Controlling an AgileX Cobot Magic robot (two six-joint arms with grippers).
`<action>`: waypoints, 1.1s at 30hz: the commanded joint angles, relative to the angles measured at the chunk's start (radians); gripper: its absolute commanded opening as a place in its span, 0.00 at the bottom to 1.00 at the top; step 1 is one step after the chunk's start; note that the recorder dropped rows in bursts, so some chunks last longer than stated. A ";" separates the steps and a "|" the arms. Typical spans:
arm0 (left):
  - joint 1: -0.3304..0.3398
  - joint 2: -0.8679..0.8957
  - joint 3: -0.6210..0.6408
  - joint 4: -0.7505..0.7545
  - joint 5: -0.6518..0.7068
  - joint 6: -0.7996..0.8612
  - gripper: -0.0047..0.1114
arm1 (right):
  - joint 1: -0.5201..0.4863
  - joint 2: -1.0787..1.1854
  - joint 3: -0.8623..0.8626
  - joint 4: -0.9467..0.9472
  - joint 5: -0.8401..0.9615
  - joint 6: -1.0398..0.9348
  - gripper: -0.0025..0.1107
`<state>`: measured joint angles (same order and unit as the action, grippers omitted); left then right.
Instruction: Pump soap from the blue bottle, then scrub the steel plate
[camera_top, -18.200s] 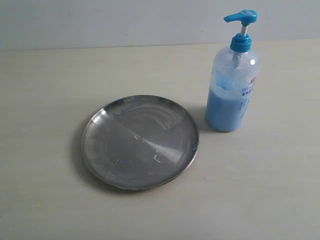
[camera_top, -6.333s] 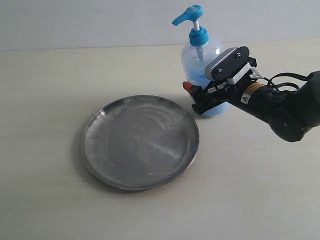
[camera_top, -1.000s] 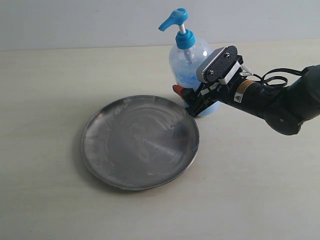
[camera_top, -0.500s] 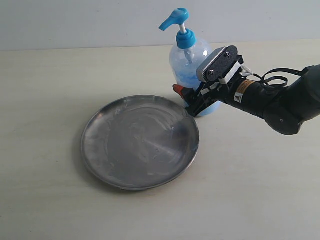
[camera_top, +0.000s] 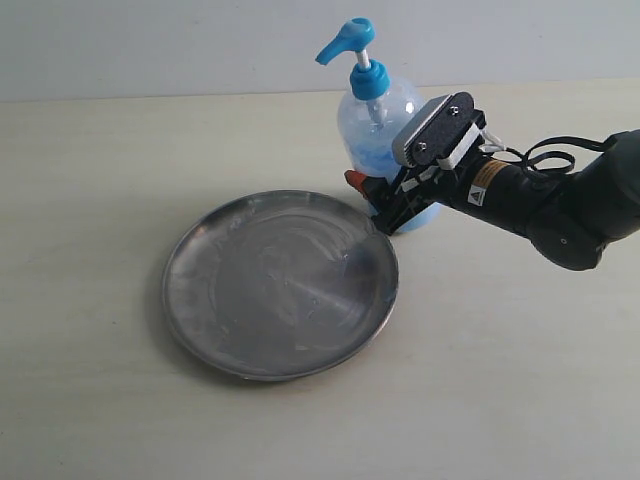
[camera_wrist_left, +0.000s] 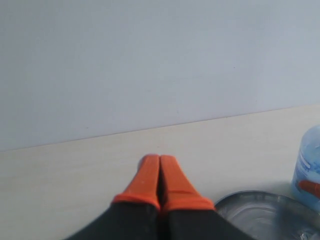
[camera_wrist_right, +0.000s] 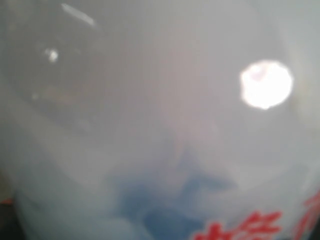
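Note:
The blue bottle (camera_top: 372, 120) leans toward the steel plate (camera_top: 250, 300), its blue pump head (camera_top: 346, 38) pointing over the plate's far rim. Pale blue soap (camera_top: 372, 158) shows through its clear wall. My right gripper (camera_top: 376, 204) is shut on the bottle's lower body, hiding the base. In the right wrist view the bottle (camera_wrist_right: 160, 100) fills the picture, blurred, with blue soap (camera_wrist_right: 165, 205) low down. My left gripper (camera_wrist_left: 159, 161) is shut with nothing between its orange fingers; it is outside the exterior view. From there the bottle (camera_wrist_left: 309, 165) and the plate's rim (camera_wrist_left: 250, 197) show at the edge.
The pale table (camera_top: 110, 150) runs back to a grey wall (camera_top: 150, 40). The right arm (camera_top: 560, 215) lies low over the table to the right of the plate.
Since the earliest frame the right gripper took hold of the bottle and brought it left to the plate's rim, tilted. Over the last second the pump head shifted only slightly left.

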<state>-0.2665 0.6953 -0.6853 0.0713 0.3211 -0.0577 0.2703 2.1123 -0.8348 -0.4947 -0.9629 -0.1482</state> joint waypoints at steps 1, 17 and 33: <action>-0.007 0.002 -0.007 0.004 -0.010 -0.003 0.04 | -0.002 -0.013 -0.010 -0.006 -0.035 -0.017 0.02; -0.007 0.002 -0.007 0.004 -0.010 -0.003 0.04 | -0.002 -0.013 -0.010 -0.021 -0.035 -0.017 0.02; -0.007 0.193 -0.012 -0.138 0.033 -0.004 0.04 | -0.002 -0.013 -0.010 -0.021 -0.035 -0.017 0.02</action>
<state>-0.2665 0.8674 -0.6909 -0.0489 0.3362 -0.0577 0.2703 2.1123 -0.8348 -0.5065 -0.9647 -0.1539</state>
